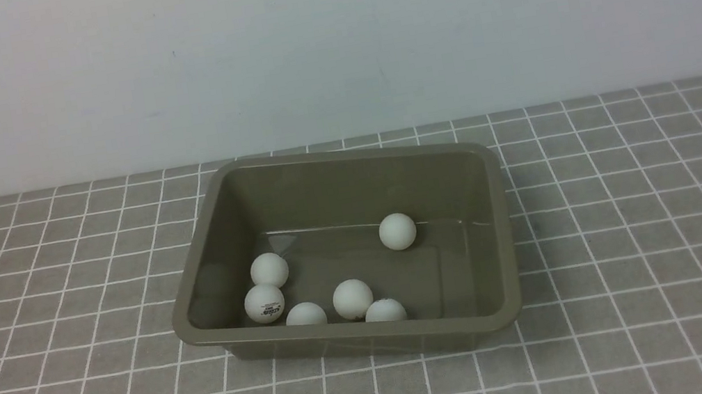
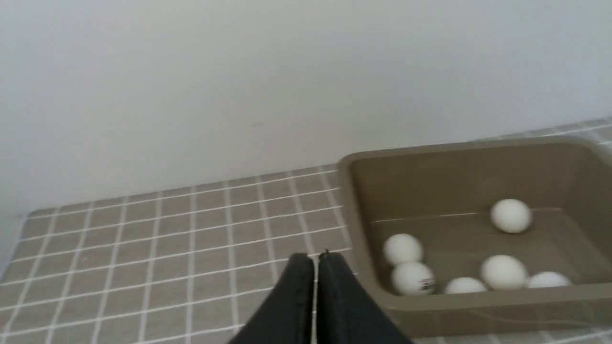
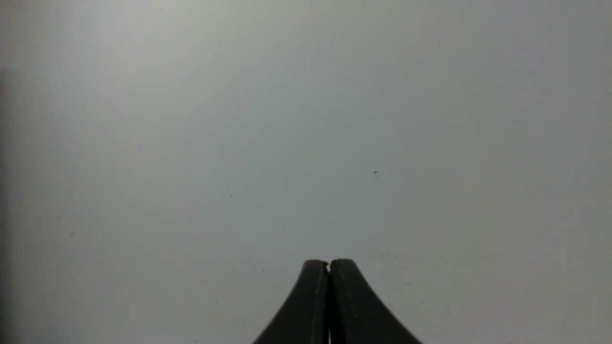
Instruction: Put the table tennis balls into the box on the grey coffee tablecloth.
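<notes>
Front view with both wrist views, final stage of the task. The grey-brown tablecloth ruled with thin white lines into small squares point(image 1: 55, 286) carried no loose ball in any view. At centre stood the open rectangular olive-grey plastic box with rounded corners and a rolled rim point(image 1: 504, 229). All six small matte white table tennis balls lay on its floor: a touching pair by the left wall point(image 1: 269, 270) point(image 1: 264, 303), three grouped along the near wall point(image 1: 305, 315) point(image 1: 352, 298) point(image 1: 384, 311), and one apart toward the far wall point(image 1: 397, 231). By this arrangement the placing step appeared complete; the next move would call only for keeping both arms clear of the box, with nothing left to grasp. Neither arm appeared in the front view. The black left gripper point(image 2: 315, 258) had its jaws pressed together on nothing, raised well short of the box. The black right gripper point(image 3: 329, 263) was likewise closed and empty, facing only a plain pale wall point(image 3: 306, 119).
</notes>
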Tool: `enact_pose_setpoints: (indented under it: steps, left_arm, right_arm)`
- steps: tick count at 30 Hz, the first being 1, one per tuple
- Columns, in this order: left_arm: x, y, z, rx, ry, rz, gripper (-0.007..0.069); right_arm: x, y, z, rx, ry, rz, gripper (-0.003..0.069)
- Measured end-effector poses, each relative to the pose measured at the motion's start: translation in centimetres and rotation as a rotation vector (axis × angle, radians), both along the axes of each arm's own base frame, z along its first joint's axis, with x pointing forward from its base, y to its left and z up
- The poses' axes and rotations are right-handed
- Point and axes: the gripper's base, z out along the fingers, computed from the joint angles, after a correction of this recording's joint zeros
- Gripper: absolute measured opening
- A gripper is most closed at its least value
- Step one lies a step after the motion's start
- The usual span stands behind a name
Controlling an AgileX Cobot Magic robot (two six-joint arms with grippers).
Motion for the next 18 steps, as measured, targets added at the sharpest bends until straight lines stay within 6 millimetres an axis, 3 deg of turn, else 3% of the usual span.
enact_pose_setpoints:
  steps: [1,4,5,8,10,18]
  left_arm:
    - [-0.1,0.1,-0.9,0.007,-0.011,0.012,-0.0005]
    - [-0.3,0.4,-6.6,0.049,0.014,0.038,-0.0005]
    - [-0.3,0.4,-6.5,0.051,0.009,0.038,-0.0005]
    - [-0.7,0.5,-10.3,0.058,0.066,0.038,-0.0005]
    - [-1.0,0.5,-11.1,0.061,0.111,0.034,-0.0005]
    - [-1.0,0.5,-11.1,0.057,0.109,0.035,-0.0005]
  right_arm:
    - [0.0,0.0,0.0,0.0,0.0,0.0,-0.0015]
    - [0.0,0.0,0.0,0.0,0.0,0.0,-0.0015]
    - [0.0,0.0,0.0,0.0,0.0,0.0,-0.0015]
    - [0.0,0.0,0.0,0.0,0.0,0.0,-0.0015]
    - [0.0,0.0,0.0,0.0,0.001,0.0,-0.0015]
    - [0.0,0.0,0.0,0.0,0.002,-0.001,-0.0015]
